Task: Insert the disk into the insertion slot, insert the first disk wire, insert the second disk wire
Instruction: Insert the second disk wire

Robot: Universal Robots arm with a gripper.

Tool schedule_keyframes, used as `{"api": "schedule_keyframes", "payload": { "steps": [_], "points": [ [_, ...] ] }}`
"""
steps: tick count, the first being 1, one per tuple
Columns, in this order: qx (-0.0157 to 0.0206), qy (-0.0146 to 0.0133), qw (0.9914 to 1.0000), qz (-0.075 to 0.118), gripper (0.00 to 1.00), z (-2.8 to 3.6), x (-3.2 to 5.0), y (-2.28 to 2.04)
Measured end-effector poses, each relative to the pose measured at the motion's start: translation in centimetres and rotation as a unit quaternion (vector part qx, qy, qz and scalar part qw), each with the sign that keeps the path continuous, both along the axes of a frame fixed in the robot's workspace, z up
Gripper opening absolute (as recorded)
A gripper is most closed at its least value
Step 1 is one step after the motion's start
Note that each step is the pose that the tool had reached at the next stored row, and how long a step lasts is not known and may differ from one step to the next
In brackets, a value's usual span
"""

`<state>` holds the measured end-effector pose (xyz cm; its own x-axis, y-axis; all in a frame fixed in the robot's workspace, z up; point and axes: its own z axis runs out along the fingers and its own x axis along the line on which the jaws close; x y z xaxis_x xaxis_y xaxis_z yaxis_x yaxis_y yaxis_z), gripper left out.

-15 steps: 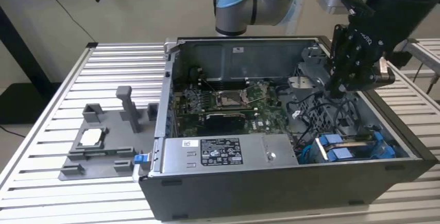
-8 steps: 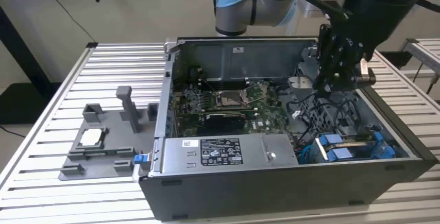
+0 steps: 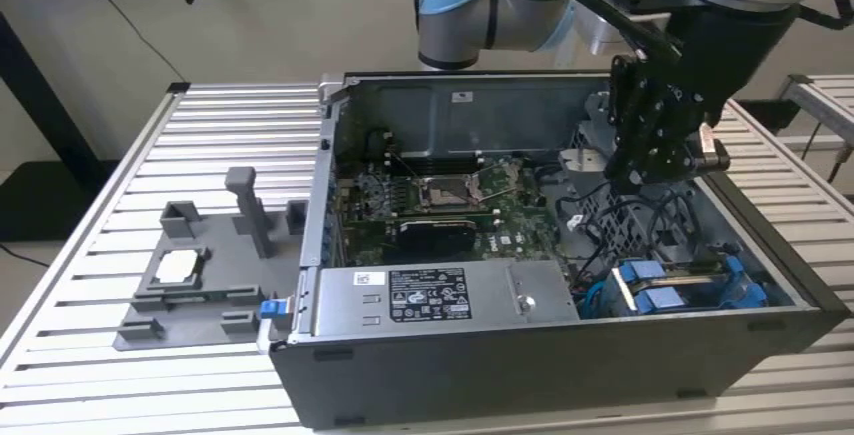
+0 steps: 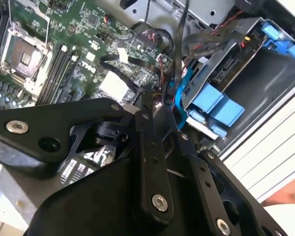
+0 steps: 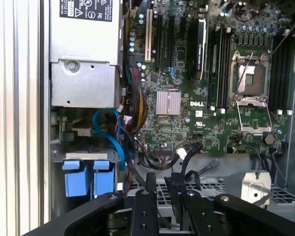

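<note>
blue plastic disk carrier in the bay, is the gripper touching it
Apart. First wrist view: cables fill a clear gap between gripper and blue plastic disk carrier.

Even, diffuse light; soft interior shadows

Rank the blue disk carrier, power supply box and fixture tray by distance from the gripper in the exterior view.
1. blue disk carrier, inside the case, below the gripper.
2. power supply box, in the case, to the exterior view's left of the carrier.
3. fixture tray, outside the case, at the exterior view's far left.
</note>
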<state>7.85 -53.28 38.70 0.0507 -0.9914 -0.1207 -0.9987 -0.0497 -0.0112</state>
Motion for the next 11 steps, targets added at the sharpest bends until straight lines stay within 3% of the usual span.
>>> {"api": "schedule_keyframes", "payload": {
  "steps": [3, 5, 7, 11],
  "points": [
    [0.0014, -0.0029, 0.99983, 0.018, 0.27, -0.23, 0.0, 0.03],
    [0.0054, -0.0046, 0.99958, 0.028, 0.27, -0.25, -0.01, 0.03],
    [0.0104, -0.0048, 0.99938, 0.033, 0.27, -0.19, -0.01, 0.06],
    [0.013, -0.0048, 0.99922, 0.037, 0.27, 0.24, 0.0, 0.19]
  ]
}}
